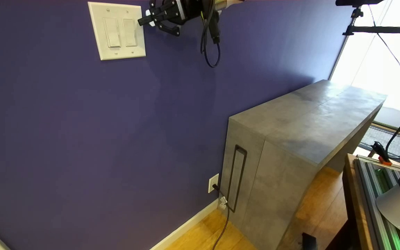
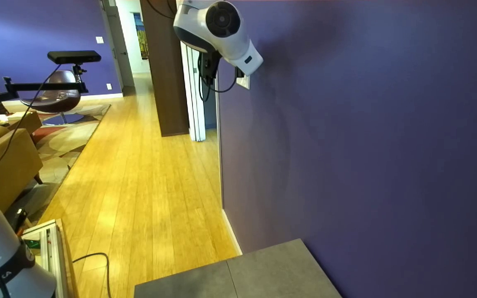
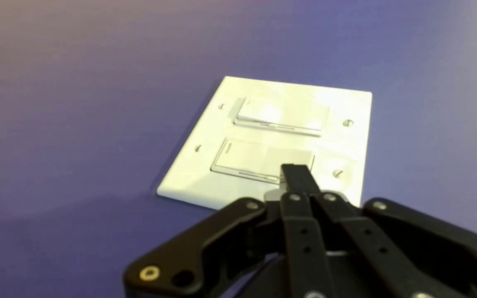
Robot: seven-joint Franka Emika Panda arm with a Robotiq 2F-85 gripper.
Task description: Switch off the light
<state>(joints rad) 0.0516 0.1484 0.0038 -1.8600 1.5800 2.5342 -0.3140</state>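
Light switch (image 3: 278,138): on the wall (image 3: 77,103), right in front of the claw (image 3: 299,176);
Claw: fingers (image 3: 309,269) pressed together, black, jointed, with bright screw heads; in the wrist view the tips overlap a corner of the lower paddle (image 3: 255,157); whether they touch it I cannot tell; a whitish rounded piece (image 3: 272,194) shows behind the fingers, its nature unclear;
Upper paddle (image 3: 284,112): smooth, glossy, tilted, one end standing proud; its lower neighbour lies nearly flush;
Plate (image 1: 121,31): cream-white, rectangular, bevelled at the rim, with slotted screws; in an exterior view its edge lies right at the tips;
Wall: matte blue-purple, softly shadowed;
Arm (image 2: 232,45): white, smooth, rounded shell with a dark round cap (image 2: 222,18); black cable (image 1: 203,43) looping beneath;
Cabinet (image 1: 283,180): grey, mottled like concrete, boxy, seamed; a narrow dark rectangular frame (image 1: 241,178) set on its end panel;
Socket (image 1: 212,180): small, white, low on the wall beside the cabinet; dark plug (image 1: 215,186) in it, cord (image 1: 227,215) trailing to the floor;
Floor (image 2: 139,186): yellow wooden planks, glossy;
Chair (image 2: 58,101): brown, shiny, scooped shell on a patterned rug (image 2: 60,142)
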